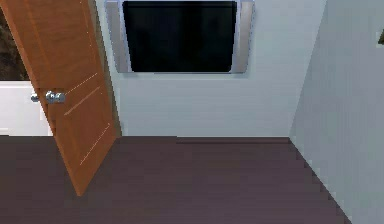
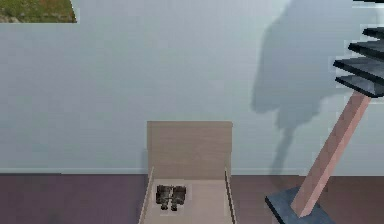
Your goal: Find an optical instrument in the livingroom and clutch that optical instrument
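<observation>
Searching step: robot is facing an open wooden door and a TV, upper middle of forward view. Optical instrument's place: on a wooden seat. A small dark pair of binoculars is lying on a wooden seat, lower centre of arm side view, and is worth checking. Hand state: cannot tell. Next move is calling for a closer look there.

base: stands on the dark floor near a room corner | front: turned toward the pale wall that carries a TV | reaching side: turned squarely toward a second pale wall, with a strip of floor between
</observation>
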